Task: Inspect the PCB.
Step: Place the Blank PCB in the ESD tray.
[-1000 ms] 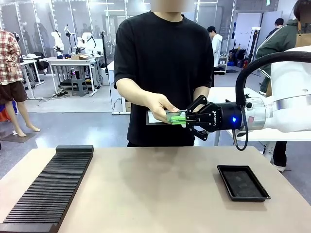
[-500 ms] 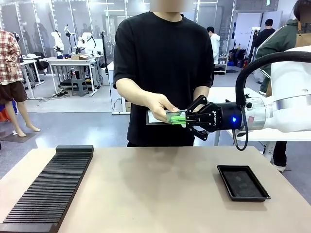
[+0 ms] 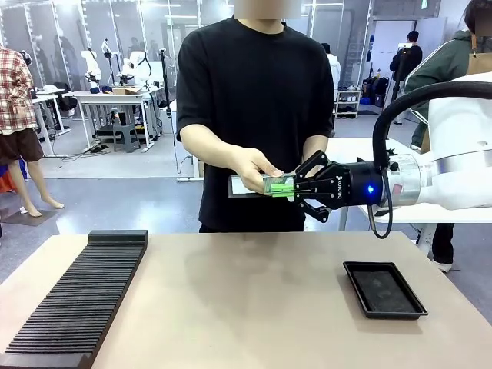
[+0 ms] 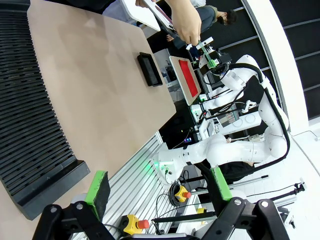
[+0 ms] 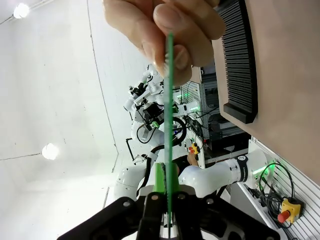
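- Right gripper [image 3: 290, 187] is closed down on the PCB [image 3: 277, 184]. In the right wrist view the green pads sit tight on both faces of the board, which shows edge-on as a thin green line.
- The PCB is up in the air past the far edge of the table [image 3: 246, 307], in front of the person's waist and lying roughly flat. It's nowhere near the tabletop.
- The person's hand [image 3: 254, 165] has the opposite end of the board pinched, thumb on one face and fingers on the other, so hand and gripper each hold one end.
- A grey clipboard [image 3: 240, 189] with a white sheet on it sits just below and behind the board, close to the person's body. Can't tell if it touches the board.
- Left gripper [image 4: 159, 186] is spread wide with nothing between its pads, and it hangs off the near side of the table.
- Containers: the shallow black tray [image 3: 350, 267] lies flat on the robot's right side of the table, well apart from the PCB. Its dark floor is in plain view from rim to rim.
- The long black slotted rack [image 3: 77, 300] runs along the robot's left side of the table. Row after row of slots, and they look alike from end to end.
- Tray and rack are well apart, with bare tan tabletop between them.
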